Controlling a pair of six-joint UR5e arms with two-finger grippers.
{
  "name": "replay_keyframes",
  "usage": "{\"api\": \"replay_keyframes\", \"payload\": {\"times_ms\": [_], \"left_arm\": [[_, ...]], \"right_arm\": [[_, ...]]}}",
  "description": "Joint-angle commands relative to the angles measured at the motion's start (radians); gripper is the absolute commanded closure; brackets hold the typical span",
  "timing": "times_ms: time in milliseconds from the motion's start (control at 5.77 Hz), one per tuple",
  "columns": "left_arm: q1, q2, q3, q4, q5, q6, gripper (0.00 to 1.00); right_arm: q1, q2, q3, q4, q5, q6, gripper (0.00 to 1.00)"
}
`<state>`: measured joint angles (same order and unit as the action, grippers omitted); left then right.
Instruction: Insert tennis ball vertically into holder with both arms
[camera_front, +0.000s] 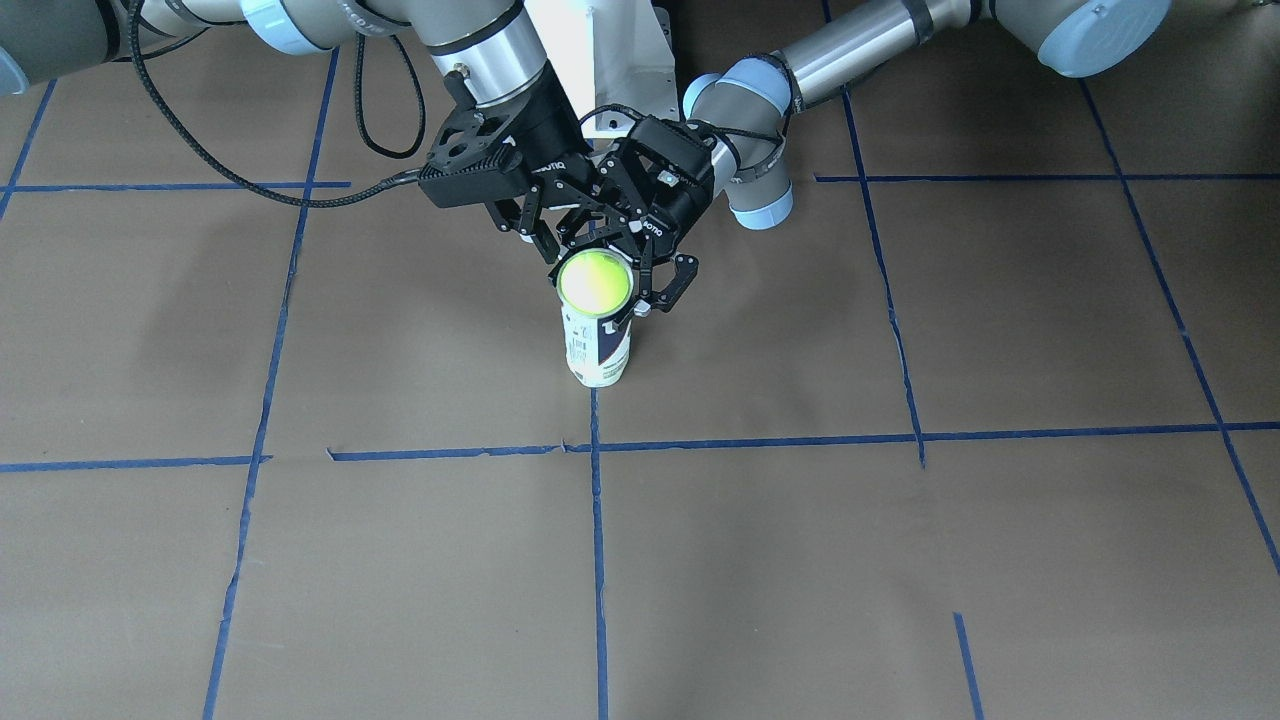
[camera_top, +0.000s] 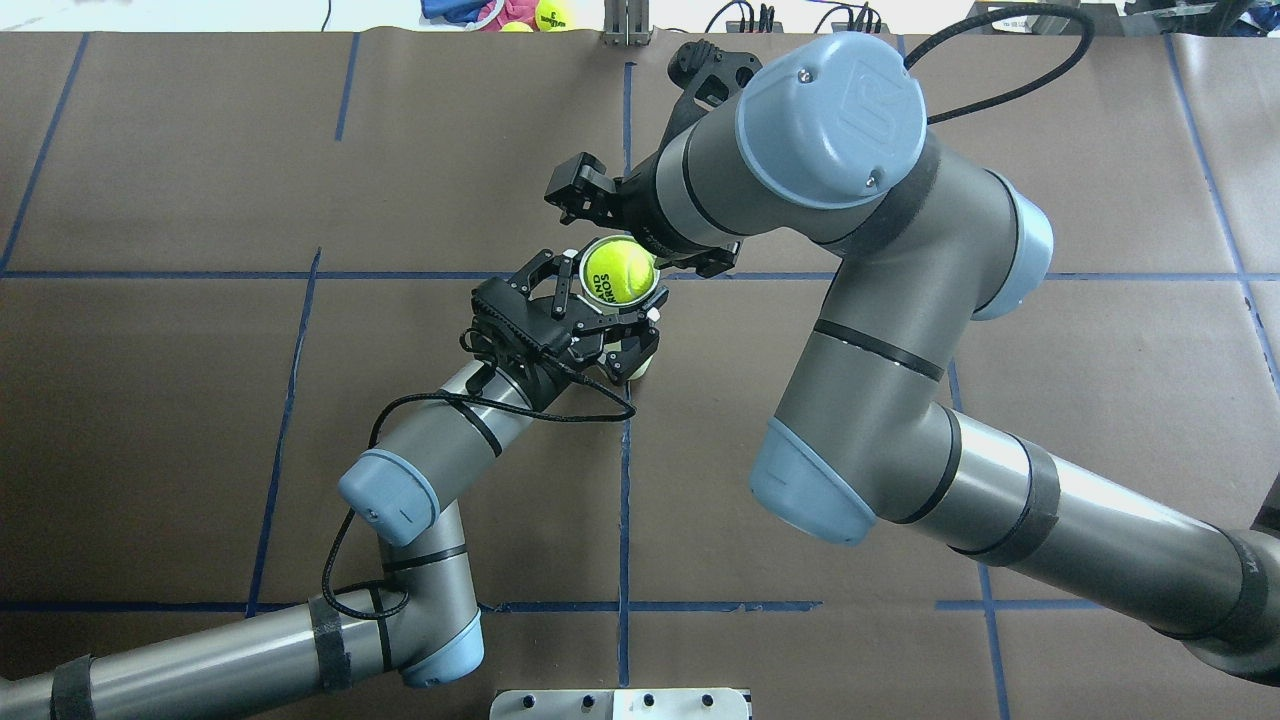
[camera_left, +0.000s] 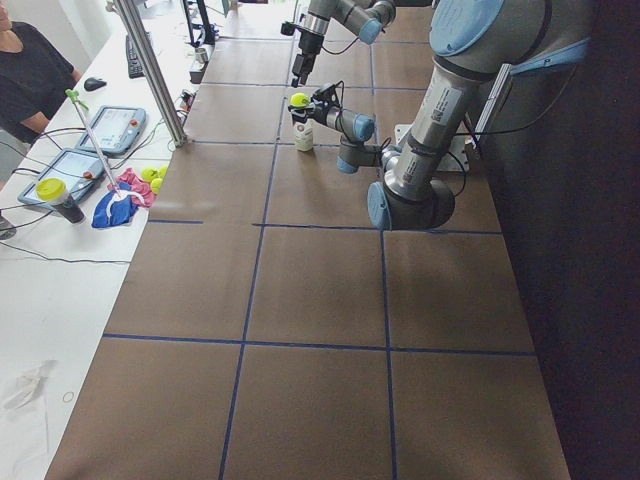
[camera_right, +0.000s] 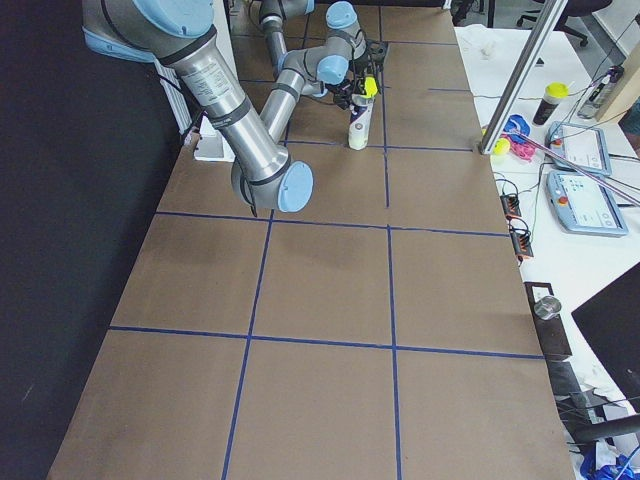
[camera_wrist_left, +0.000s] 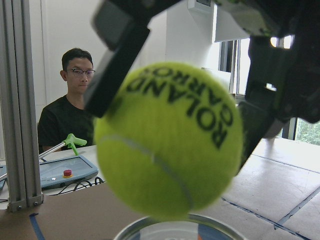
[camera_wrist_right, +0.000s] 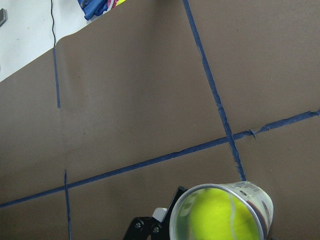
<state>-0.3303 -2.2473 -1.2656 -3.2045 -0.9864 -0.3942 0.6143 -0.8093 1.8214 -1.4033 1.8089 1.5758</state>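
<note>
The tennis ball, yellow-green with black "ROLAND GARROS" print, sits at the mouth of the holder, a clear can with a white and navy label standing upright on the brown table. My right gripper comes down from above and is opening over the ball, just above the can rim. My left gripper is shut on the holder near its top. The right wrist view shows the ball inside the rim's circle.
Blue tape lines grid the table. An operator sits beyond the far edge by a metal post. Spare balls, a cloth and teach pendants lie on the white side bench.
</note>
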Motion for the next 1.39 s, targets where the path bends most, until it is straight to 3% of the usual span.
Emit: {"api": "replay_keyframes", "payload": {"times_ms": [0, 173, 346, 693, 866, 1212], "left_arm": [[0.0, 0.0, 0.0, 0.0, 0.0, 0.0, 0.12], [-0.001, 0.0, -0.001, 0.0, 0.0, 0.0, 0.1], [-0.001, 0.002, -0.043, 0.0, 0.0, 0.0, 0.03], [-0.003, 0.005, -0.141, 0.012, -0.002, 0.0, 0.0], [-0.003, 0.041, -0.2, 0.014, -0.002, 0.0, 0.0], [-0.074, 0.127, -0.337, 0.04, -0.009, -0.012, 0.0]], "right_arm": [[-0.002, -0.01, 0.009, 0.001, 0.006, -0.002, 0.0], [0.008, -0.01, 0.027, 0.001, 0.01, -0.003, 0.0], [0.071, -0.016, 0.038, 0.001, 0.077, -0.004, 0.0], [0.374, -0.083, 0.039, 0.006, 0.431, -0.133, 0.0], [0.446, -0.15, 0.039, 0.006, 0.478, -0.225, 0.0], [0.54, -0.255, 0.055, 0.006, 0.481, -0.331, 0.0]]}}
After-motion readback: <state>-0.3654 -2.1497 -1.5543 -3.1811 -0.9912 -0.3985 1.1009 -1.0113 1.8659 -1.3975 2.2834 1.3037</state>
